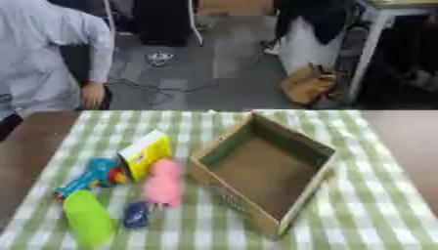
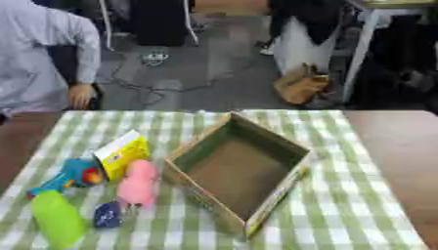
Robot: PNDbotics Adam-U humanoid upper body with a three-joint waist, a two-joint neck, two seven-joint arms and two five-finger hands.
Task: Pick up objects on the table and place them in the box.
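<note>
Box: open cardboard box (image 1: 261, 171) on the checked cloth (image 1: 376, 195) covering the worktop.
Objects: yellow carton (image 1: 145, 152), pink toy (image 1: 163, 183), blue toy (image 1: 92, 175), green bottle (image 1: 87, 217), dark blue piece (image 1: 135, 215), clustered left of the box.
Hands: neither shows; fingers cannot be told.

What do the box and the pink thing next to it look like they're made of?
The box looks like plain cardboard: matte brown walls, thin flat panels. The pink thing seems soft, maybe plush or foam, with rounded, fuzzy-looking edges, but that is uncertain.

No part of robot visible.
</note>
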